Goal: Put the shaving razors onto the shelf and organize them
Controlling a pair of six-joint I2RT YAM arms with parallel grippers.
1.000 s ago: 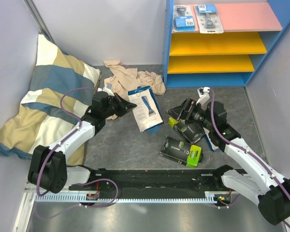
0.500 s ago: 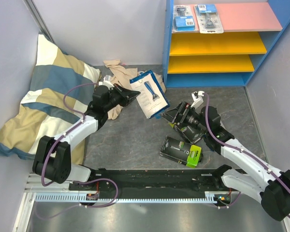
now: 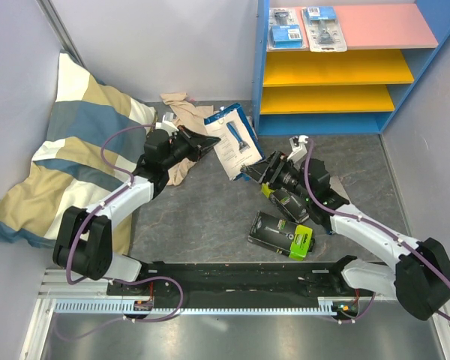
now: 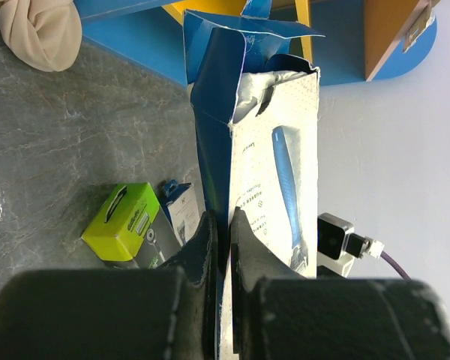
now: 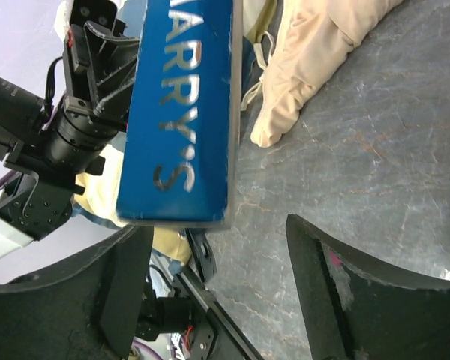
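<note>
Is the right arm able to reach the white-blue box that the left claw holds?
Probably yes: the right claw is open close beside the white-blue box, and nothing stands between them.

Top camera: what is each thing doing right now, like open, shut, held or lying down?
Left tool, shut on the white-blue box.
White-blue box, held off the table.
Right tool, open near that box.
Blister packs, lying on the pink top board.
Black box, lying flat on the table.
Beige cloth, crumpled.
</note>
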